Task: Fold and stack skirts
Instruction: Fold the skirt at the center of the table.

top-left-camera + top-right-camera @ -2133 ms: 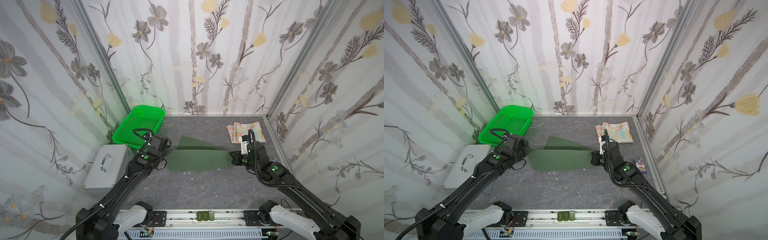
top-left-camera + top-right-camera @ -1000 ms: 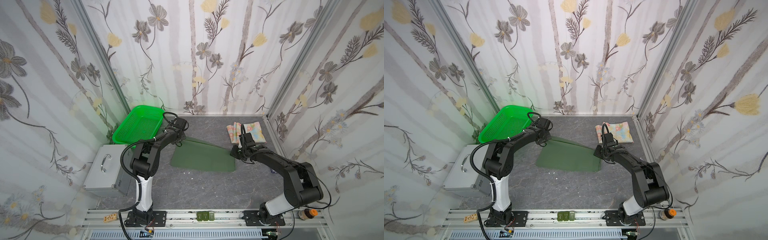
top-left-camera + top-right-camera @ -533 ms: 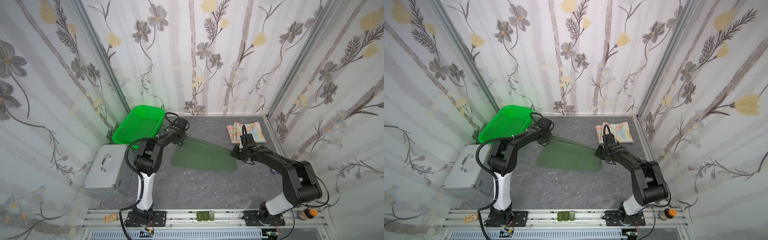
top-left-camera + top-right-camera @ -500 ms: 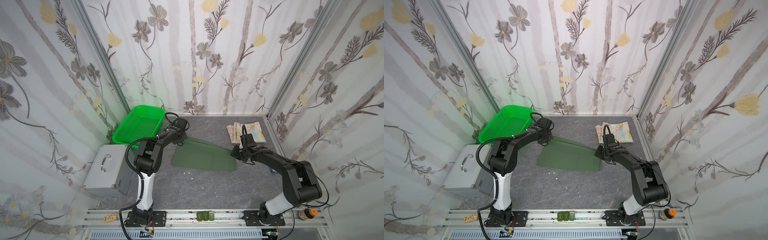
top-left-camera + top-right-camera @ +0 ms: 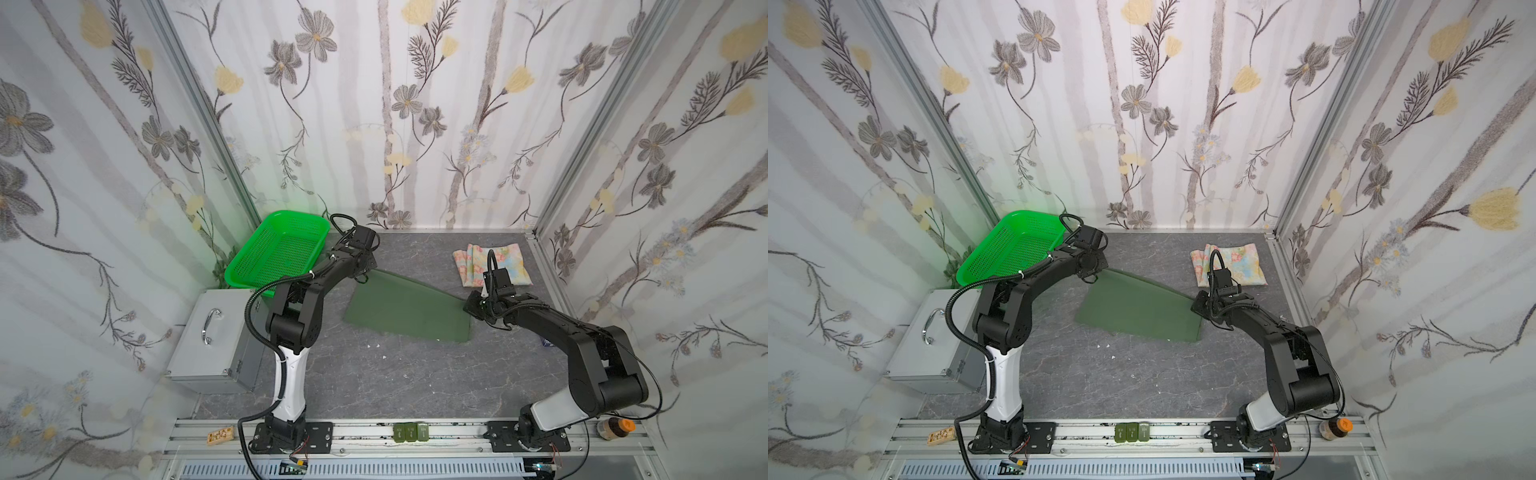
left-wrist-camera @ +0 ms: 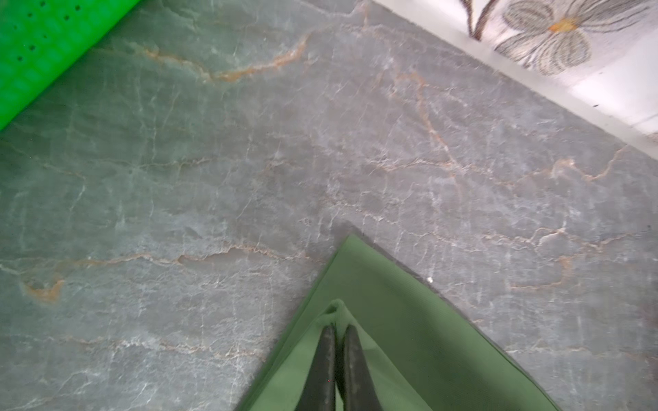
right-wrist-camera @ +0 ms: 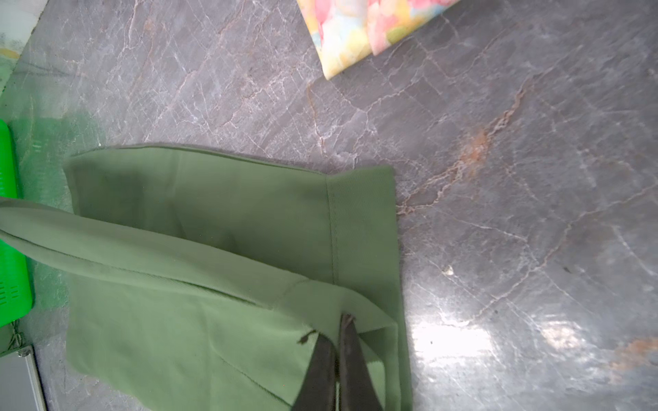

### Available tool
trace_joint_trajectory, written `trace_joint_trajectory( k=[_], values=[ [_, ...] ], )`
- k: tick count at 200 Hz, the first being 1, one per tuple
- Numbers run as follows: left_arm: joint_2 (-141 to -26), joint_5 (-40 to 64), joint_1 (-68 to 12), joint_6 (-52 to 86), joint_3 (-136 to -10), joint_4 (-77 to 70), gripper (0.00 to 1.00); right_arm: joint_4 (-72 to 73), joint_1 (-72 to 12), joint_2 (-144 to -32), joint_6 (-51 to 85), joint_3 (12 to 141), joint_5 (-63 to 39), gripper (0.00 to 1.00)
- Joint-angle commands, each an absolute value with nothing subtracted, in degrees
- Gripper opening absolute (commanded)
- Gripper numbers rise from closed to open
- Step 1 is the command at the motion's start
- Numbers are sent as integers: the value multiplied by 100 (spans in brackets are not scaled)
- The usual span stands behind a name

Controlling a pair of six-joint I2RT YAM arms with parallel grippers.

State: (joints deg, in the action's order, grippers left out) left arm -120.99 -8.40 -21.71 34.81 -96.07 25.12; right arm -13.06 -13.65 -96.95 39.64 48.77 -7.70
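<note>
In both top views the dark green skirt (image 5: 409, 309) lies in the middle of the table (image 5: 395, 374), and the flowery skirt (image 5: 492, 264) sits folded near the back right corner. The left wrist view shows the left gripper (image 6: 337, 331) pinched tight on a green corner. The right wrist view shows the right gripper (image 7: 343, 320) pinched tight on the green skirt's lifted edge.

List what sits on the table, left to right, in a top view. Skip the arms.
case → basket → green skirt → floral skirt
</note>
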Motion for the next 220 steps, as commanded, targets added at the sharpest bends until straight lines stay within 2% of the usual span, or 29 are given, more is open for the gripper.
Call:
trace_joint_trajectory(
  k=[1, 124, 127, 128, 129, 130, 132, 133, 134, 138, 143, 165, 194, 197, 201, 212, 215, 220],
  values=[
    [-12320, -1379, -2138, 3366, -9894, 2461, 0, -1446, -1310, -9791, 4094, 4923, -199, 0],
    [-13828, -1178, -2132, 3284, -11430, 2450, 0, -1305, -1258, -10221, 4418, 5053, -167, 0],
    [-13840, -1178, -2121, 3293, -11426, 2452, 5, -1308, -1250, -10226, 4418, 5054, -167, 0],
    [-13841, -1178, -2124, 3295, -11426, 2448, 7, -1304, -1249, -10228, 4420, 5054, -167, 0],
    [-13838, -1178, -2121, 3295, -11426, 2448, 15, -1303, -1249, -10229, 4416, 5058, -167, 0],
    [-13845, -1178, -2120, 3296, -11426, 2451, 15, -1297, -1248, -10230, 4414, 5060, -167, 0],
    [-13850, -1178, -2119, 3300, -11426, 2447, 25, -1293, -1248, -10230, 4415, 5062, -160, 0],
    [-13851, -1182, -2118, 3302, -11426, 2447, 36, -1293, -1248, -10230, 4418, 5062, -159, 0],
    [-13851, -1189, -2118, 3308, -11426, 2449, 36, -1292, -1244, -10230, 4424, 5062, -146, 0],
    [-13841, -1214, -2118, 3318, -11411, 2454, 52, -1297, -1240, -10239, 4430, 5070, -134, 0],
    [-13822, -1272, -2118, 3341, -11382, 2449, 60, -1284, -1224, -10241, 4439, 5071, -115, 0],
    [-13606, -1441, -2115, 3343, -11216, 2452, 66, -1209, -1161, -10302, 4478, 5147, -144, 0],
    [-13118, -1537, -2135, 3298, -10882, 2442, 68, -1152, -1084, -10404, 4449, 5312, -202, 0],
    [-13050, -1526, -2143, 3294, -10852, 2443, 68, -1129, -1077, -10406, 4443, 5321, -225, 3],
    [-12987, -1510, -2159, 3289, -10785, 2443, 68, -1098, -1068, -10423, 4422, 5341, -263, 14],
    [-12835, -1471, -2241, 3242, -10645, 2443, 68, -1069, -1055, -10420, 4385, 5415, -236, 53],
    [-12798, -1456, -2268, 3243, -10610, 2443, 68, -1065, -1055, -10408, 4386, 5428, -210, 59],
    [-12729, -1408, -2318, 3243, -10538, 2437, 67, -1055, -1046, -10373, 4384, 5454, -174, 63]
  ],
)
